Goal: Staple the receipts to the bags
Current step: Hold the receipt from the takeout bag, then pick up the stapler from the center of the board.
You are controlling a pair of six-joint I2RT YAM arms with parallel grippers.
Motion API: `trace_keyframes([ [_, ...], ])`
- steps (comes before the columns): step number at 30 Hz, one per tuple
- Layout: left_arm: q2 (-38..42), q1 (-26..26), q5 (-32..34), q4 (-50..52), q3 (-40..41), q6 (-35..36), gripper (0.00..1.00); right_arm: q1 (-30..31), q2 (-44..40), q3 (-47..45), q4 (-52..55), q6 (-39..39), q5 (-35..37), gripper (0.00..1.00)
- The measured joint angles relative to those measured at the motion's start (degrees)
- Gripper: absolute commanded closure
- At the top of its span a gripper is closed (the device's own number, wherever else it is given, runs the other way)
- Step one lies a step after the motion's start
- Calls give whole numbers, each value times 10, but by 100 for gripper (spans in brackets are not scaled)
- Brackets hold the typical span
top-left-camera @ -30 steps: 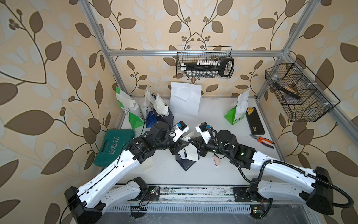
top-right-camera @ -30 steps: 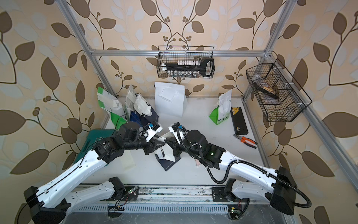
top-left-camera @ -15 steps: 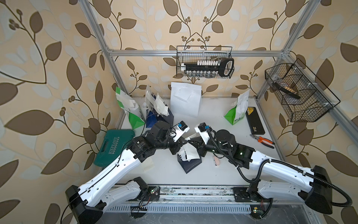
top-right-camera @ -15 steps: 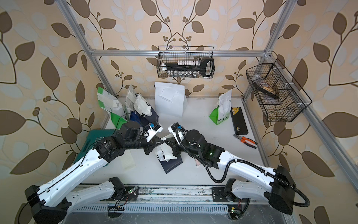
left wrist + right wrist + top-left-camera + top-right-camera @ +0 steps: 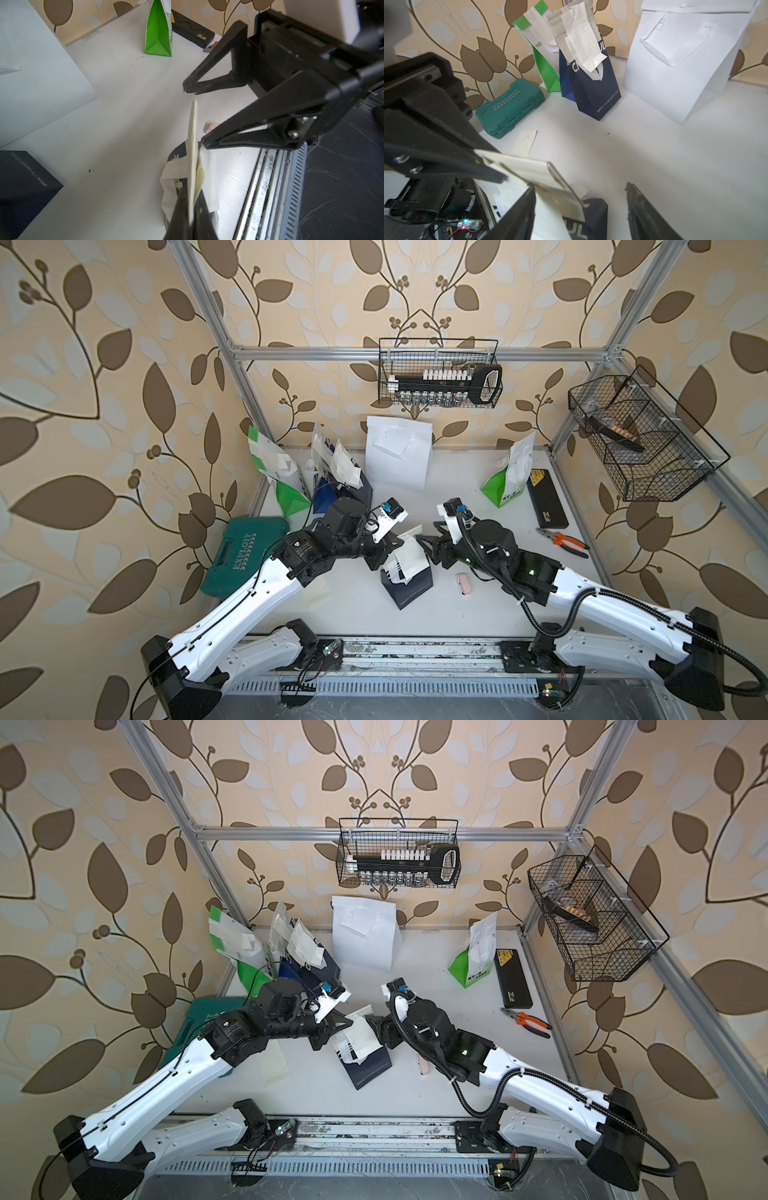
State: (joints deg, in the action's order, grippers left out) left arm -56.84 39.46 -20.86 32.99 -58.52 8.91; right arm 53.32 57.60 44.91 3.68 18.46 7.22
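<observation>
1. Now our left gripper (image 5: 190, 194) pinches the receipt (image 5: 192, 158) tight, at the top of the navy bag (image 5: 410, 593) standing near the front edge of the table (image 5: 457, 497).
2. Our right gripper (image 5: 579, 185) gapes empty, receipt beside one jaw.

Navy bag (image 5: 410, 592) with white lettering, cream ruled receipt (image 5: 413, 558), teal case (image 5: 241, 560), green-and-white bag (image 5: 503, 490), orange-handled pliers (image 5: 568, 541), brown-leaf beige wallpaper (image 5: 124, 406)

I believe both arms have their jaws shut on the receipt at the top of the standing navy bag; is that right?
Only the left gripper has its jaws shut on the receipt at the top of the standing navy bag; the right gripper is open, the right wrist view shows.
</observation>
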Motion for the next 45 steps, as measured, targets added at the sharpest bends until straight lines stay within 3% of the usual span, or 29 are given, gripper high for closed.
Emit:
trace_keyframes([
  [6,0,0,-24,4,-4,1,100,0,-16,-7,-26,-8,-50,14],
  [11,-2,-2,-53,10,-11,2,100,1,42,14,-20,-7,-38,26],
  [15,-12,-3,-54,12,-11,2,100,-3,40,16,-7,3,-11,32],
  [23,-12,0,-55,20,-12,-3,100,-76,37,50,83,72,85,23],
  [29,-16,0,-10,32,-24,-33,100,-131,47,46,206,144,58,23],
  [37,-25,0,4,37,-47,-65,100,-141,208,31,319,177,-24,27],
  [45,-52,0,25,55,-56,-80,100,-141,324,55,381,163,-32,37],
])
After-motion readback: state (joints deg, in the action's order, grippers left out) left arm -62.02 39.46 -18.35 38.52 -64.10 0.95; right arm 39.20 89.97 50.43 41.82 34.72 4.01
